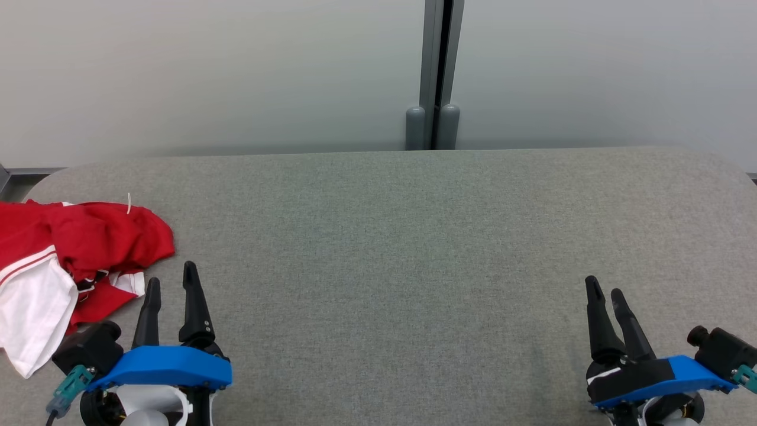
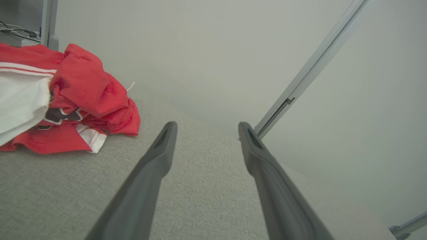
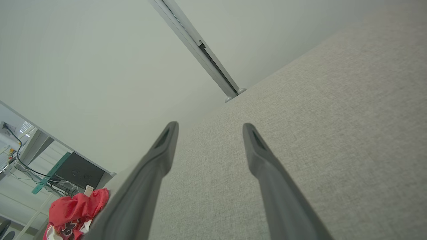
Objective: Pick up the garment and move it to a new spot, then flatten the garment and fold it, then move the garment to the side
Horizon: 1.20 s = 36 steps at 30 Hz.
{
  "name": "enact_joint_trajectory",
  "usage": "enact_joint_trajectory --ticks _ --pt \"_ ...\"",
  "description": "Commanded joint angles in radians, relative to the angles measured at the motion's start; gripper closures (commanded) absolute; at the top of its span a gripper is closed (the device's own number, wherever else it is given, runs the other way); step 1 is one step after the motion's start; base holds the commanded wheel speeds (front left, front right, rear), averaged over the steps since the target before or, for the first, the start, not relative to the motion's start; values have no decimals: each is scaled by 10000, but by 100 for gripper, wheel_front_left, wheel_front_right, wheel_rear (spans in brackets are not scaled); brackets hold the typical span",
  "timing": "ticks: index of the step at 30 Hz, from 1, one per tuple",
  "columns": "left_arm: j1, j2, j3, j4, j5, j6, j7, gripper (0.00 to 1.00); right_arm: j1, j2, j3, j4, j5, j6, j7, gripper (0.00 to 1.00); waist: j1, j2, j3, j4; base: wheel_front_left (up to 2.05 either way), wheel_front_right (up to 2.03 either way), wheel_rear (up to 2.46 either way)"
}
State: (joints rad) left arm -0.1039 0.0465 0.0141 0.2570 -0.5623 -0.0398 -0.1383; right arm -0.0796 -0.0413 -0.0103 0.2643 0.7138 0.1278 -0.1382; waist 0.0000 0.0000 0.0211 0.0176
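A crumpled red and white garment (image 1: 77,260) lies at the left edge of the grey fabric table (image 1: 390,248). It also appears at the left of the left wrist view as the garment (image 2: 76,100), and small at the bottom left of the right wrist view as the garment (image 3: 75,210). My left gripper (image 1: 171,287) hovers just right of the garment, open, nothing between its fingers. In its own view the left gripper (image 2: 206,128) points past the cloth. My right gripper (image 1: 604,290) is far off at the table's right front, open and holding nothing. In the right wrist view the right gripper (image 3: 210,128) sits over bare table.
Pale partition panels with a grey post (image 1: 436,77) stand behind the table's far edge. Beyond the table's left end are a desk with cables (image 3: 20,156) and a dark box (image 3: 80,171). The table's corners are rounded.
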Motion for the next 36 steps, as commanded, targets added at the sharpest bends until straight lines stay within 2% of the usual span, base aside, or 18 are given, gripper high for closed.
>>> enact_joint_trajectory --ticks 1,15,36 --pt "-194 49 -62 -56 343 41 -102 0 -227 -89 8 -47 -303 34 -102 0 0 0 1 4 0 0 0" --pt "-265 88 -277 121 2040 250 -448 0 -258 -102 83 148 -1606 33 -448 0 0 0 45 7 0 0 0" --pt "-298 156 -486 410 3831 473 -883 0 -257 -117 253 299 -3182 37 -888 0 0 0 18 69 0 0 0"
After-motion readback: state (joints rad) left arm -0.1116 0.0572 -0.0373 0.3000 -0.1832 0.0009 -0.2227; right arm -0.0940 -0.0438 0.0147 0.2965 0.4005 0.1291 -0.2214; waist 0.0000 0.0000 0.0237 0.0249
